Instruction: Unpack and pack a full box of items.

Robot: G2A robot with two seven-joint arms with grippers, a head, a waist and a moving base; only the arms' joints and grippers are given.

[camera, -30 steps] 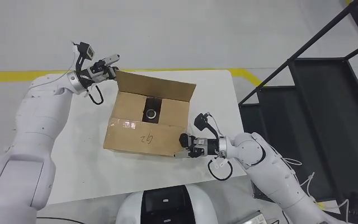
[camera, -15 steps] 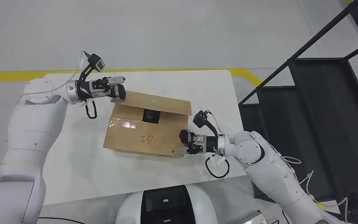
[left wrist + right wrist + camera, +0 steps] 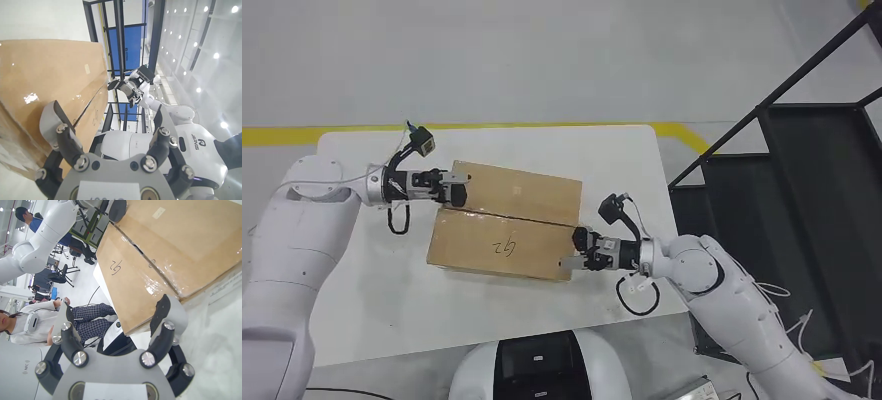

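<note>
Cardboard box (image 3: 497, 245), top fully closed

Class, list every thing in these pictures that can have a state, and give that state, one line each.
cardboard box: shut, both top flaps folded flat, meeting at the middle seam.
left tool: open, holding nothing, at one end of the box.
right tool: open, holding nothing, at the opposite end.

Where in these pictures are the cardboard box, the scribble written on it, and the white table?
cardboard box (image 3: 517, 190): top view, on its far closed flap.
scribble (image 3: 504, 245): top view, on the pen marks themselves.
white table (image 3: 622, 160): top view, on bare tabletop beside the box.
</note>
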